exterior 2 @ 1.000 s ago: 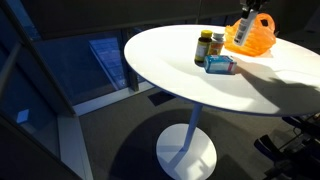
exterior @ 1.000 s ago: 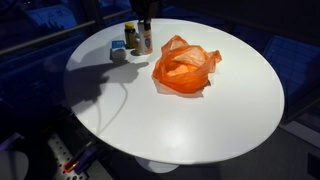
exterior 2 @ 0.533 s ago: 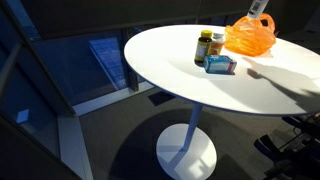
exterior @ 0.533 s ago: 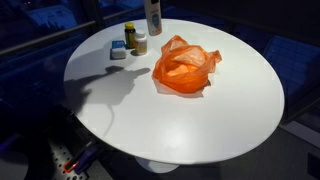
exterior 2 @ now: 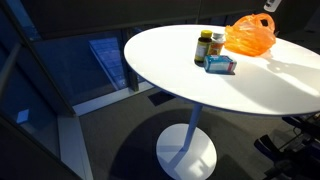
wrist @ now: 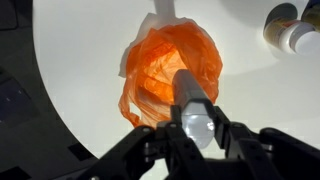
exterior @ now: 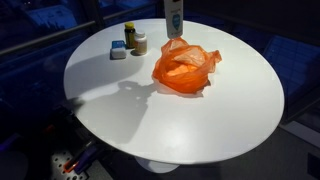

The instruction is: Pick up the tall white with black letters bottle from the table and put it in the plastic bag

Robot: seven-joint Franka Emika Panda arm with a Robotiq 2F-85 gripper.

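The tall white bottle with dark lettering [exterior: 174, 17] hangs in the air above the orange plastic bag [exterior: 184, 66], at the top edge of an exterior view. In the wrist view my gripper [wrist: 197, 125] is shut on the bottle [wrist: 192, 97], which points down at the open orange bag [wrist: 165, 72] lying on the white table [wrist: 90, 60]. In an exterior view only a sliver of the bottle [exterior 2: 269, 4] shows at the top edge, above the bag [exterior 2: 249, 34].
Two small jars [exterior: 135, 40] and a small blue-white box [exterior: 118, 51] stand at the far side of the round white table [exterior: 150, 115]; they also show in an exterior view [exterior 2: 211, 46], and the jars alone in the wrist view [wrist: 295, 30]. Dark floor surrounds the table.
The bottle has been lifted off the table beside the jars and carried sideways through the air to above the orange bag. The jars and bag have not moved.
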